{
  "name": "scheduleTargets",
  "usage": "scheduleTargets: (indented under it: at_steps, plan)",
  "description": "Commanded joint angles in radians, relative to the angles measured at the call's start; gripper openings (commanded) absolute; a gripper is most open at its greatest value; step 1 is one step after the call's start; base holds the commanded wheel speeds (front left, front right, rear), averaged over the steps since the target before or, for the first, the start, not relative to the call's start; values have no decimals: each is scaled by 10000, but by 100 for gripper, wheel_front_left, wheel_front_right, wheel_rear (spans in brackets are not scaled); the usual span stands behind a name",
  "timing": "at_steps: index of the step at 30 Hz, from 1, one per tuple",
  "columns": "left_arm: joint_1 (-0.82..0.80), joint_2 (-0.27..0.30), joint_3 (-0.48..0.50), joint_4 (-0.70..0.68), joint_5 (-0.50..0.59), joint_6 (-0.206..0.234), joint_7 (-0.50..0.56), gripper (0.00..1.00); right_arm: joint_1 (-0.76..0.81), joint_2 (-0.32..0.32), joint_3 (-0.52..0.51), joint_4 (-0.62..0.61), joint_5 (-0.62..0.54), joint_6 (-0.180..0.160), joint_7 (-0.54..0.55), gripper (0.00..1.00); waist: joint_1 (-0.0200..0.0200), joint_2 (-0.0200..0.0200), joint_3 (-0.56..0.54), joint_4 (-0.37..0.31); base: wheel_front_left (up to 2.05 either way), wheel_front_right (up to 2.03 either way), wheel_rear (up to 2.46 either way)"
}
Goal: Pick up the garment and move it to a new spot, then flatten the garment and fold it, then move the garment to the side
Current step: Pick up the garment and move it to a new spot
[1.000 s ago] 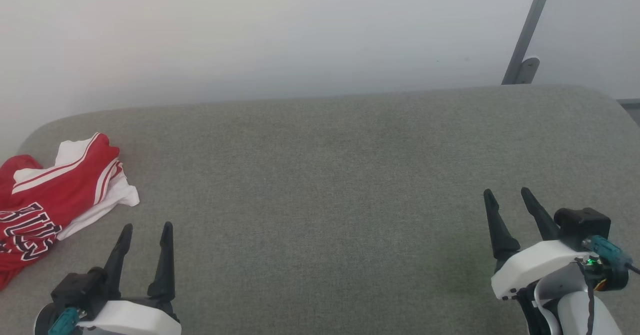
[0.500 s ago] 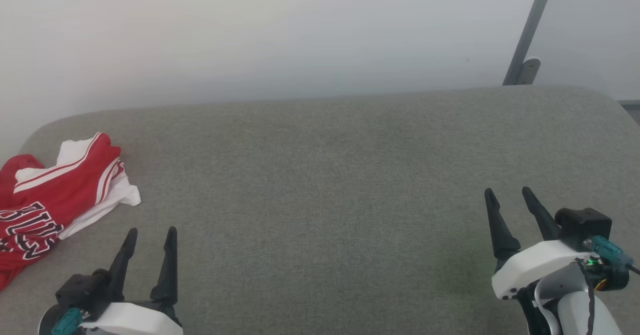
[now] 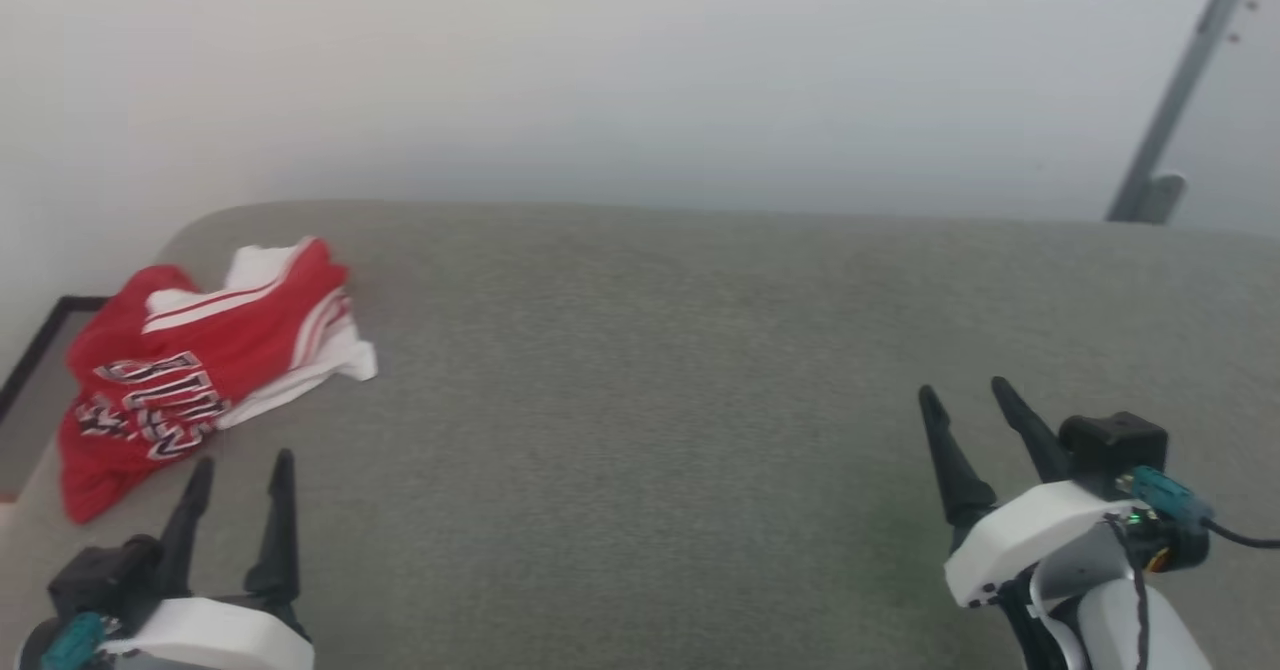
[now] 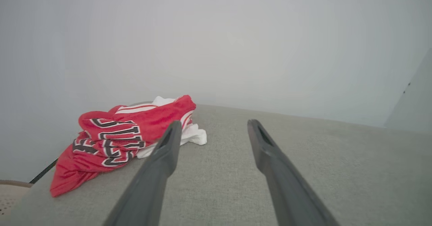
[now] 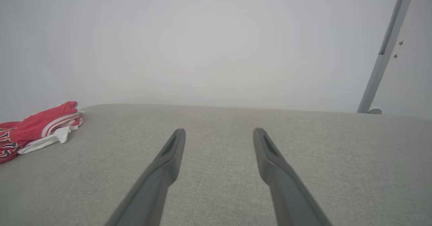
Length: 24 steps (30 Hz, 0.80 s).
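Now: garment (image 3: 200,370) crumpled at far-left corner of grey cushion (image 3: 650,400). Left gripper (image 3: 244,458) near it, right gripper (image 3: 964,386) well apart; both spread wide, empty. Advice: reach left, pinch bunched red fold, lift clear.

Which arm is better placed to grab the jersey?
Left. The left end effector, open, sits just short of the garment at the left end of the grey surface; the right end effector is far across it.

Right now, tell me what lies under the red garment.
The garment lies crumpled on the grey cushion. Its white fabric pokes out beneath the red layers. Whatever sits under the bunched folds is covered.
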Motion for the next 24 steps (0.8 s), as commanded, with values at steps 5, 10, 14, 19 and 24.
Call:
scheduleTargets:
  at_steps: [5,10,14,19,24]
  plan:
    - [10,62,147,-99,-257,111,57,100,-198,26,448,102,163,1,57,100,0,0,-259,959,0,0,0]
    - [156,100,210,-303,-414,180,289,100,-308,80,901,246,317,1,20,100,0,0,-355,1734,0,0,0]
    - [179,92,134,-483,-467,247,496,100,-339,112,1129,424,445,1,-58,100,0,0,-372,2285,0,0,0]
    - [-8,77,57,-595,-633,251,683,100,-394,114,1196,558,497,1,-141,100,0,0,-273,2744,0,0,0]
    - [-501,198,-79,-513,-780,184,971,100,-507,27,1147,507,443,1,-61,100,0,0,64,2768,0,0,0]
